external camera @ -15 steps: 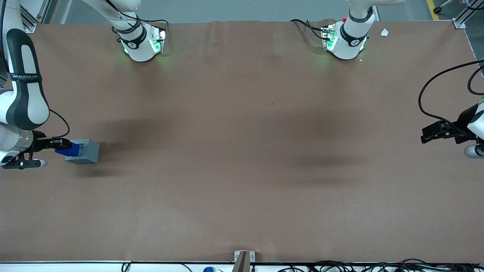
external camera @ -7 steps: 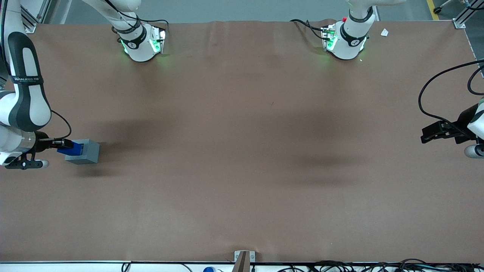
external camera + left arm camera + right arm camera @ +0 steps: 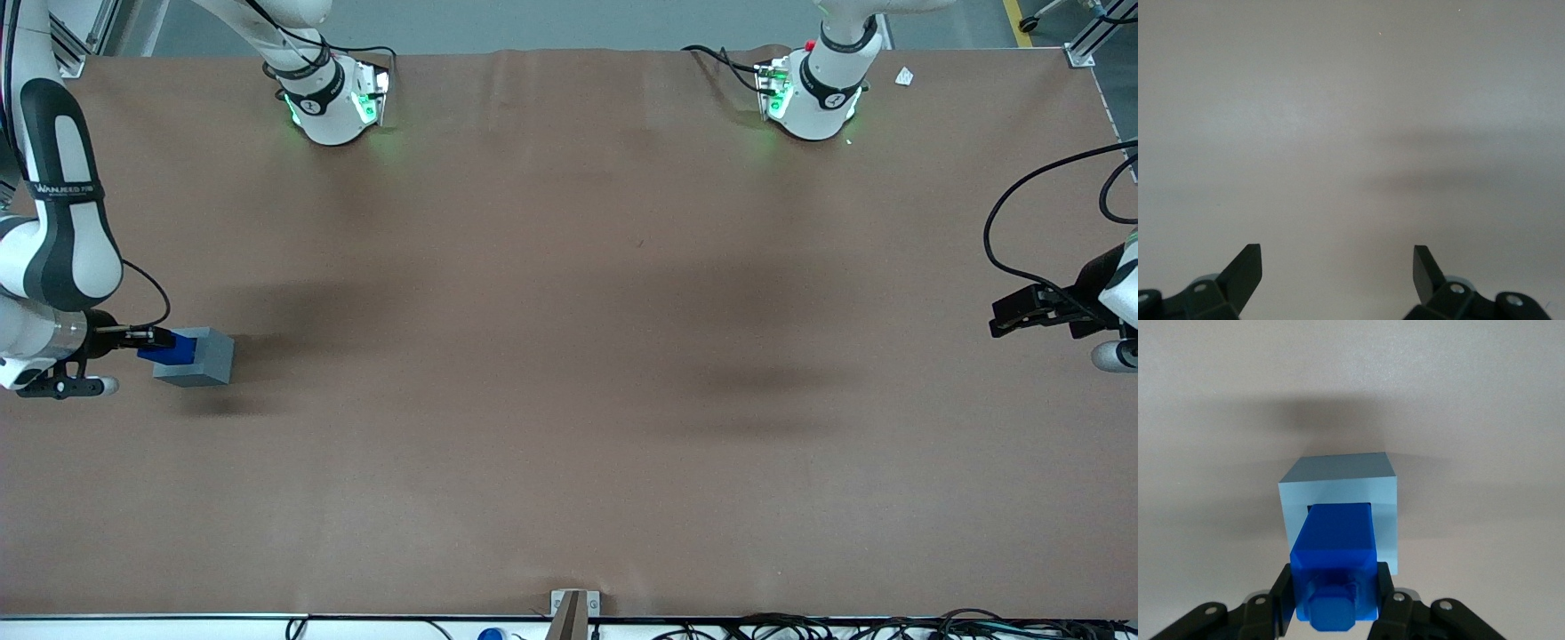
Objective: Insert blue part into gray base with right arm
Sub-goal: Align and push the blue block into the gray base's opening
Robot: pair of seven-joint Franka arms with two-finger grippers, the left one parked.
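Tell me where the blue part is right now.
The blue part is at the working arm's end of the table, clamped in the gripper, its lower end entering the gray base's recess.

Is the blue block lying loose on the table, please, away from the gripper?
No: the gripper is shut on the blue block, whose front end already sits in the gray cube's opening.

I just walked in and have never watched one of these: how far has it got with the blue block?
Done: the gripper has picked up the blue part and is shut on it. In hand: the part's end is entering the square recess of the gray base, near the working arm's end of the table. Left: pushing it fully in, then letting go.
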